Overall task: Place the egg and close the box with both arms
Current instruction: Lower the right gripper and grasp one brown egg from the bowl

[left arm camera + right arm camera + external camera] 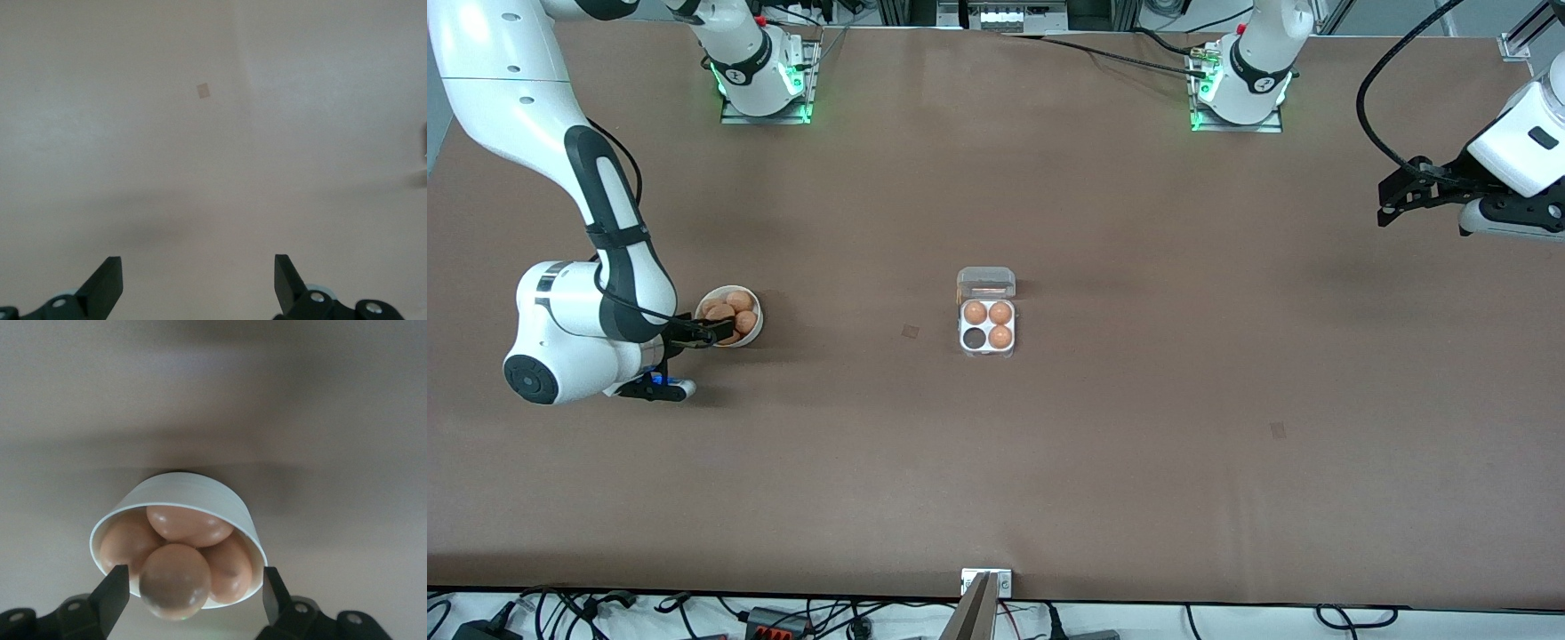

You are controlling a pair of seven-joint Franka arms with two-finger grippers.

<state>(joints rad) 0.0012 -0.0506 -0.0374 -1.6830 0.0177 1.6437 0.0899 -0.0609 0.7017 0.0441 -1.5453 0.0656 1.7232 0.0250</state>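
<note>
Black fingers of the right claw [190, 590] are spread wide, one on each side of the top egg [175, 581] in a white bowl [193, 493]; nothing is gripped yet. In the right wrist view that egg sits heaped on three others, approx. centred in the gap. The bowl stands on the brown desk [1138, 444] toward the right arm's end, well apart from the box.

The box [987, 327], a clear plastic carton, sits mid-desk w/ its lid [986, 283] hinged back and open on the side farther from the front camera. Three cells hold eggs; the one empty cell [973, 338] shows dark, on the nearer row, toward the right arm's end.

The left claw [199, 280] is also spread and empty, over bare desk at the left arm's end; that arm waits.

Risks, as a judgement:
- Eggs are round and smooth, so an off-centre squeeze could pop the top one out sideways.
- Too hard a squeeze could crack the shell.
- The heap is loose, so a finger pushing down may nudge neighbours, roll them, or tip the light bowl.
- Later, the carton is light and may slide when the lid is pressed unless one arm steadies it.
- An egg seated high in its cell could stop the lid shutting.
</note>
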